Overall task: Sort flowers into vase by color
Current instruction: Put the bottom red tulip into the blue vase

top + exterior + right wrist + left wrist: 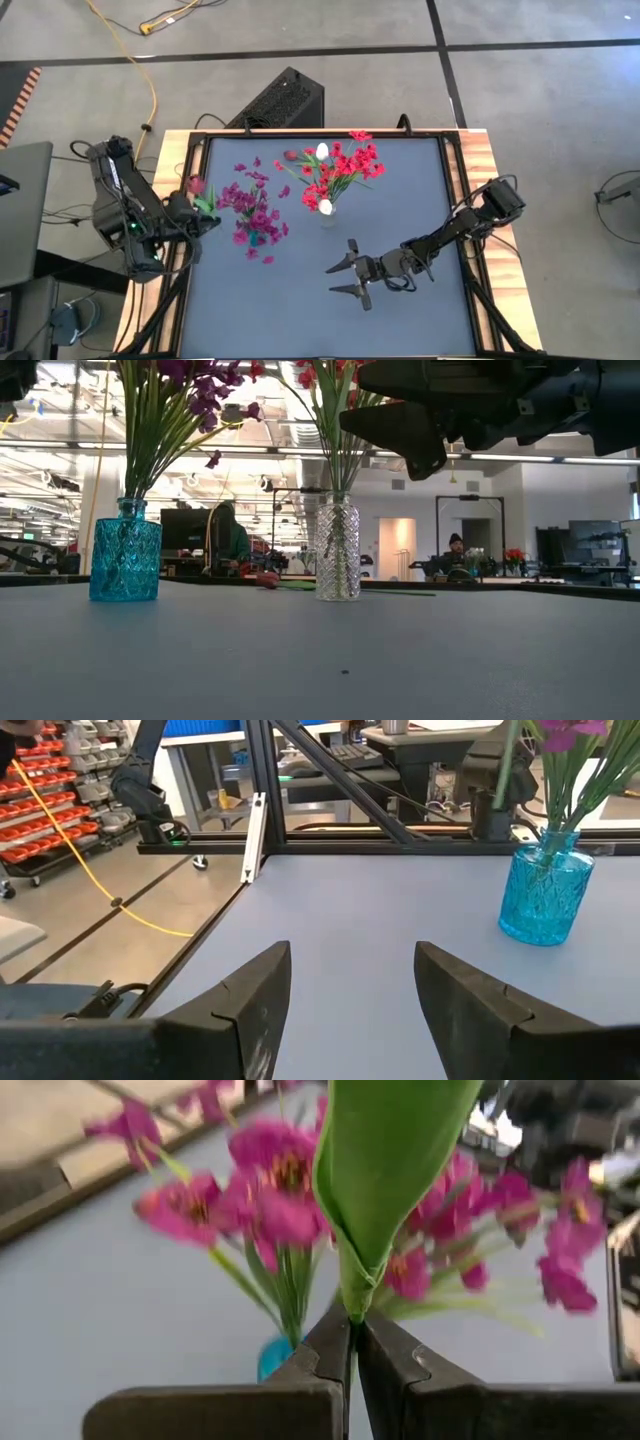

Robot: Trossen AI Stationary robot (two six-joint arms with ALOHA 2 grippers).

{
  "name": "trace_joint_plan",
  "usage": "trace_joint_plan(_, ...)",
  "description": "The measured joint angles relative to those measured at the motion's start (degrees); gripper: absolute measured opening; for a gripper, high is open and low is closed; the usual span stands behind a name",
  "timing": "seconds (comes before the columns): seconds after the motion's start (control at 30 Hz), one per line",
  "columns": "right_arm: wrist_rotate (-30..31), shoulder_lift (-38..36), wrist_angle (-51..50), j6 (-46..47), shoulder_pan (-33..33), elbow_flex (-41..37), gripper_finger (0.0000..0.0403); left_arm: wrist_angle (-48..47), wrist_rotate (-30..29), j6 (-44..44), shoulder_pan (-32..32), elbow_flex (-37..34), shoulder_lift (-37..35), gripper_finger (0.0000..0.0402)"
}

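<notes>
My left gripper (207,213) is at the table's left, beside the blue vase (258,240) of magenta-purple flowers (252,205), and is shut on a green-stemmed flower with a pink-red bud (196,185). Its broad green leaf (390,1170) rises in front of the magenta blooms (265,1180). A clear vase (337,550) at mid-table holds red flowers (345,165) and white buds (325,207). One red-budded flower (267,580) lies flat on the table behind it. My right gripper (345,278) hovers open near the table's middle, holding nothing. My left gripper pinches the flower's green stem (352,1312) between its two fingertips, just below where the leaf begins. The fingers come from the table's left side, slanting down. The flower is lifted clear of the table, its leaf and bud standing out beyond the fingertips.
The blue vase (545,895) stands ahead and to the right of my right gripper's open fingers (250,995). A black frame (205,150) edges the grey table top. A black box (280,100) sits beyond the far edge. The near half of the table shows bare grey surface (300,320).
</notes>
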Motion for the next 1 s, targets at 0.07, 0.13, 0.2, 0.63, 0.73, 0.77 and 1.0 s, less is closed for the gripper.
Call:
trace_joint_plan(0.07, 0.0, 0.0, 0.0, -0.02, 0.0, 0.0, 0.0239, 0.13, -2.82, 0.0, 0.21, -0.89, 0.35, 0.0)
trace_joint_plan(0.13, 0.0, 0.0, 0.0, -0.02, 0.0, 0.0, 0.0239, 0.37, -4.26, -0.23, 0.56, -1.98, 0.67, 0.0)
trace_joint_plan(0.2, 0.0, 0.0, 0.0, -0.02, 0.0, 0.0, 0.0239, 0.33, -4.62, -0.93, 1.06, -2.93, 0.69, 0.0)
trace_joint_plan(0.63, 0.0, 0.0, 0.0, -0.06, 0.0, 0.0, 0.0239, 1.11, -8.15, -2.97, 4.79, -6.28, 0.67, 0.0)
trace_joint_plan(0.73, 0.0, 0.0, 0.0, -0.08, 0.0, 0.0, 0.0239, 2.04, -8.4, -1.95, 5.55, -6.28, 0.67, 0.0)
trace_joint_plan(0.77, 0.0, 0.0, 0.0, -0.08, 0.0, 0.0, 0.0239, 2.05, -8.4, -1.83, 5.73, -6.28, 0.67, 0.0)
trace_joint_plan(1.0, 0.0, 0.0, 0.0, -0.08, 0.0, 0.0, 0.0239, 2.94, -8.1, -1.66, 6.36, -6.28, 0.67, 0.0)
